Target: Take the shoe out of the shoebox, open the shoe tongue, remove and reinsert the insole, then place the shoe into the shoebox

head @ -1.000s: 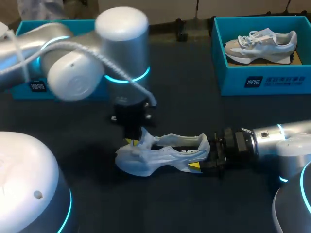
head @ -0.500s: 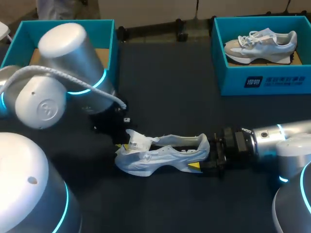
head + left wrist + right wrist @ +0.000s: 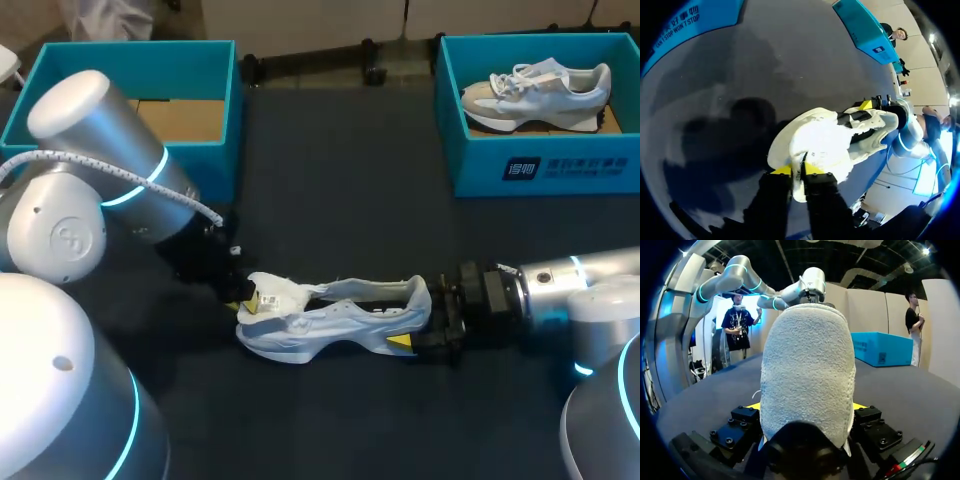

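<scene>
A pale grey-white shoe (image 3: 335,322) stands upright on the dark table, toe to the left. My left gripper (image 3: 243,297) is at the toe end, pinching the pulled-out tongue (image 3: 275,295). In the left wrist view the thin tongue edge (image 3: 801,176) sits between the two yellow tips of the left gripper (image 3: 799,170). My right gripper (image 3: 420,318) is shut on the heel. The heel (image 3: 807,370) fills the right wrist view, with the right gripper (image 3: 807,407) clamped on both its sides. The insole is not visible.
An open teal shoebox (image 3: 215,95) with a cardboard floor stands at the back left, behind my left arm. A second teal shoebox (image 3: 540,165) at the back right holds another shoe (image 3: 535,90).
My left arm has swung down and to the left, drawing the tongue from upright to folded out over the toe. The right arm and heel have not moved.
</scene>
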Motion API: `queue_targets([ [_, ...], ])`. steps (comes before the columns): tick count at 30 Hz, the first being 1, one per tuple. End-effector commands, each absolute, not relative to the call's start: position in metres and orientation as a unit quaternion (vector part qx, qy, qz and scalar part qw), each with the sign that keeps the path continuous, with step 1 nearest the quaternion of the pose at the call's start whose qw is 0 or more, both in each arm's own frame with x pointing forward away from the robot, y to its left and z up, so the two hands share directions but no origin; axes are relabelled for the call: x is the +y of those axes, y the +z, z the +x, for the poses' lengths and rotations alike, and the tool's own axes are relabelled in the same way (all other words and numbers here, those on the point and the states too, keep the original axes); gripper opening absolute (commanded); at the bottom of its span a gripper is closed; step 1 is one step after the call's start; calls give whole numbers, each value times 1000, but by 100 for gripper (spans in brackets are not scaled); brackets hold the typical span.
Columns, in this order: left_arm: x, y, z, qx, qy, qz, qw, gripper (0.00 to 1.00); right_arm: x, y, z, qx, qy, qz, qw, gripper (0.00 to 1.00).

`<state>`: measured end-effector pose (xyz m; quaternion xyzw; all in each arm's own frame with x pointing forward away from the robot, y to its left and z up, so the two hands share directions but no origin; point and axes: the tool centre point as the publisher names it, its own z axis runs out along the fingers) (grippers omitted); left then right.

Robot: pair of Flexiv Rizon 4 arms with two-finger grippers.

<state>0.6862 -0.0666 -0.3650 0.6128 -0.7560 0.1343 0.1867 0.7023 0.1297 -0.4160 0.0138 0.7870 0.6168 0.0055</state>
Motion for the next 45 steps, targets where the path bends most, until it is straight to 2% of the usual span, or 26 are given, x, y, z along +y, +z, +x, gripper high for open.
queue_targets([
  [1, -63, -354, 682, -767, 141, 599, 184, 49, 130, -417, 703, 789, 615, 13, 4, 0],
  [3, -63, -346, 680, -774, 140, 592, 177, 67, 130, -417, 703, 789, 615, 13, 4, 0],
  [4, -62, -341, 681, -779, 140, 586, 177, 89, 130, -417, 703, 789, 615, 13, 4, 0],
  [5, -62, -337, 682, -782, 139, 582, 176, 100, 130, -417, 703, 789, 615, 13, 4, 0],
  [23, -103, -245, 708, -864, 124, 480, 88, 100, 130, -417, 703, 789, 615, 13, 4, 0],
  [24, -106, -239, 710, -869, 124, 472, 80, 94, 130, -417, 703, 789, 615, 13, 4, 0],
  [25, -109, -233, 713, -878, 118, 458, 80, 72, 130, -417, 703, 789, 615, 13, 4, 0],
  [26, -110, -227, 716, -886, 114, 443, 79, 41, 130, -417, 703, 789, 615, 13, 4, 0],
  [27, -112, -221, 718, -890, 115, 434, 78, 0, 130, -417, 703, 789, 615, 13, 4, 0],
  [31, -117, -201, 724, -934, 79, 343, 58, 0, 130, -417, 703, 789, 615, 13, 4, 0],
  [36, -135, -192, 733, -969, 43, 236, 67, 0, 130, -417, 703, 789, 615, 13, 4, 0],
  [43, -175, -207, 737, -987, 0, 64, 145, 0, 130, -417, 703, 789, 615, 13, 4, 0],
  [45, -175, -207, 737, -987, 0, 64, 145, 0, 130, -417, 703, 789, 615, 13, 4, 0],
])
